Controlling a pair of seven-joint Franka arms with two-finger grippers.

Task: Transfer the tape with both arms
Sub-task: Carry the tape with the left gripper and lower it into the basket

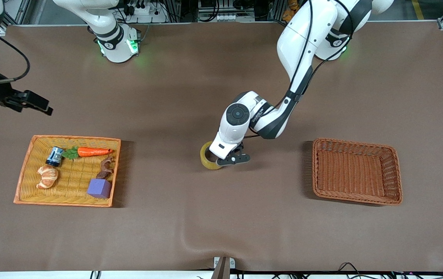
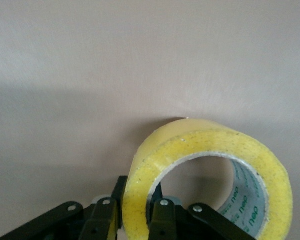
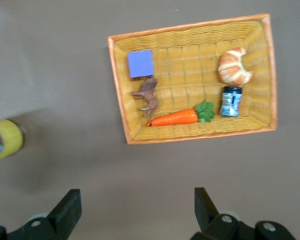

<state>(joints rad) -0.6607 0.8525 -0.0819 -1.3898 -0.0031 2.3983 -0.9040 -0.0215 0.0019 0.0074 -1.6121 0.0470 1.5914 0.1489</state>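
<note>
Tape: the tape [image 1: 208, 156] [image 2: 210, 172] [image 3: 4, 138] is a yellowish roll lying flat on the brown table [image 1: 221, 232], about midway between the two baskets, its open core facing up.
Left gripper: the left gripper [image 1: 227, 160] [image 2: 136, 215] is down at the tape; in the left wrist view one finger [image 2: 163, 216] sits inside the core and the other against the outer face, so the jaws are clamped on the roll's wall.
Left arm: it reaches from its base down to the tape, the wrist tilted over the roll.
Right gripper: the right gripper [image 1: 37, 104] [image 3: 135, 210] hangs in the air toward the right arm's end of the table, well apart from the tape; its two fingers stand wide apart with nothing between them. This arm is moving.
Yellow basket: the yellow basket [image 1: 25, 182] [image 3: 270, 75] lies on the table well apart from the tape, toward the right arm's end.
In the yellow basket: a carrot toy [image 1: 93, 152] [image 3: 175, 118], a small can [image 1: 54, 156] [image 3: 231, 101], a croissant toy [image 1: 47, 176] [image 3: 234, 67], a brown animal figure [image 1: 106, 167] [image 3: 148, 95] and a purple block [image 1: 99, 188] [image 3: 140, 63].
Brown basket: the brown basket [image 1: 357, 198] lies well apart from the tape toward the left arm's end, with nothing in it.
</note>
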